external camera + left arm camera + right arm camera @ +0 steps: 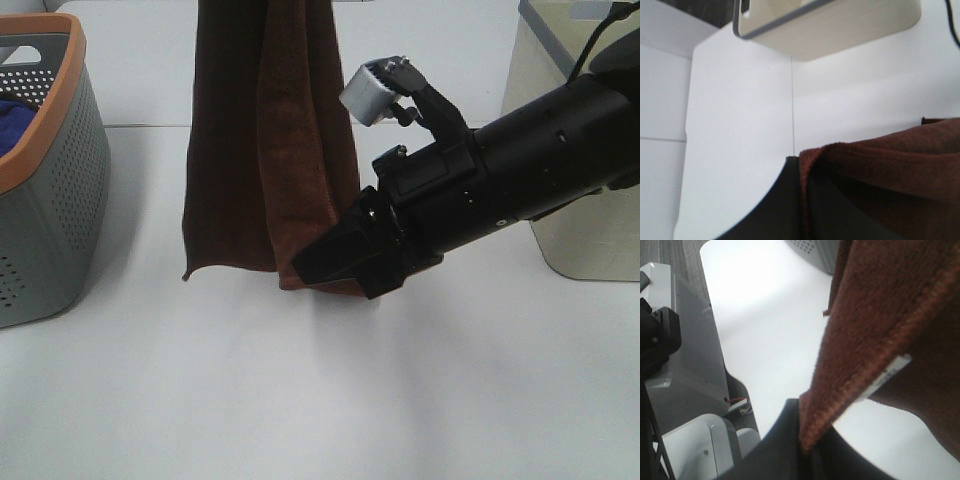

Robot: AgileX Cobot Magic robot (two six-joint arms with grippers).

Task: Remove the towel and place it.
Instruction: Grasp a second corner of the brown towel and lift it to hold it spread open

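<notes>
In the high camera, the towel (265, 150) hangs straight down in long folds from above the top edge of the picture. Its lower hem is near the white table (330, 400), but I cannot tell if it touches. The right gripper (335, 262) reaches in from the side, and its black jaws are closed on the lower corner of the towel. On the far side of the towel from these jaws stands a grey plastic basket (60, 200) with small holes and an orange rim. A blue cloth (15, 120) lies in it. Behind the arm stands a cream bin (590, 245) with smooth walls.

In the left wrist camera, the left gripper (802, 205) has its dark jaws pressed together on a folded edge of the towel. The towel spreads away from them as soft, fuzzy brown pile. Beyond the jaws are the table and the cream bin.

In the right wrist camera, the stitched hem of the towel corner goes in between the closed jaws. A small white label (887, 372) sits on the hem just beside them.
</notes>
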